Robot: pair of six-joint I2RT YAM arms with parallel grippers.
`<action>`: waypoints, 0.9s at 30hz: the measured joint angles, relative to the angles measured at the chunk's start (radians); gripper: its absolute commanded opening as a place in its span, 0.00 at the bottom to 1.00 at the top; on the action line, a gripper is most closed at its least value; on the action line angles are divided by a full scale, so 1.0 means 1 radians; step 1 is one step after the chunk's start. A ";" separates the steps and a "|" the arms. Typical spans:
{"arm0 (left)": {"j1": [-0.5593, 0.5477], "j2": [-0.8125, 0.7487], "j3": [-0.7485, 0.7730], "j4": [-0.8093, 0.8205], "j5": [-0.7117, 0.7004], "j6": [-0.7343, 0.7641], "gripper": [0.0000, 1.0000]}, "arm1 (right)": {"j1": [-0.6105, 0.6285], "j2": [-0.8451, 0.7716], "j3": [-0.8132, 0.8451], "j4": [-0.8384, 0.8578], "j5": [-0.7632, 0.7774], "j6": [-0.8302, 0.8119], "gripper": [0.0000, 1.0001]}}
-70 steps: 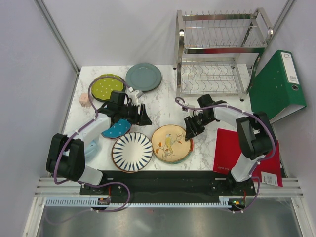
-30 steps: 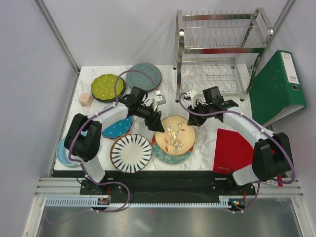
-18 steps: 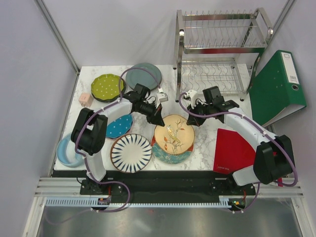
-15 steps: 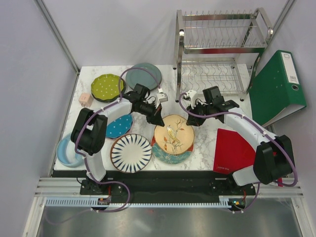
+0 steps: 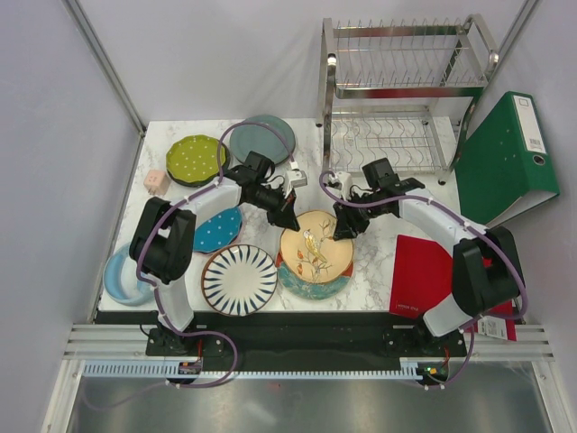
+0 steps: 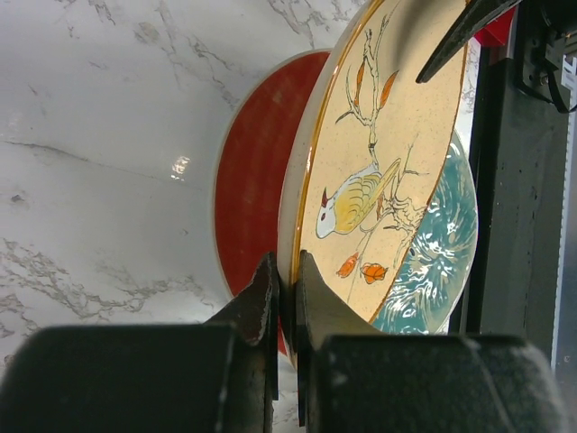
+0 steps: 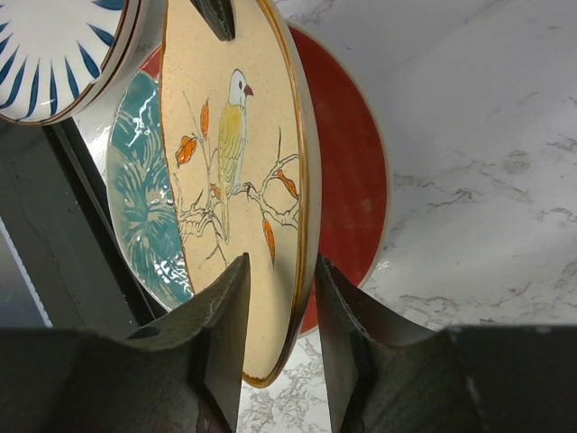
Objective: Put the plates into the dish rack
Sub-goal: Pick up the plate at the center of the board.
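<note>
Two claws flank the tan bird plate (image 5: pixel 315 245), tilted on edge at frame centre. The left claw (image 6: pixel 286 269) pinches its rim, while the right claw (image 7: pixel 278 271) straddles the opposite rim with jaws apart and not gripping. This looks like a handover. Next comes one firm grip, then an upright carry to the dish rack (image 5: pixel 397 144) at upper right.

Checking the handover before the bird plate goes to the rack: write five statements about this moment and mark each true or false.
1. The left gripper is clamped on the rim of the bird plate. True.
2. The right gripper is shut tight on that plate. False: its jaws stand open astride the rim.
3. The bird plate lies flat on the table. False: it is tilted up above a teal plate.
4. The dish rack holds a plate. False: no plate shows in it.
5. In the top view, the striped plate lies flat to the left of the bird plate. True.
</note>
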 measured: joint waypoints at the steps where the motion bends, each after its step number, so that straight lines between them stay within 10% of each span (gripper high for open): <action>1: 0.000 0.000 0.001 0.000 -0.001 0.000 0.02 | 0.000 0.008 0.002 -0.004 -0.003 -0.002 0.36; 27: 0.000 0.000 0.018 0.002 -0.019 -0.013 0.02 | -0.009 0.099 0.047 -0.013 -0.061 -0.010 0.34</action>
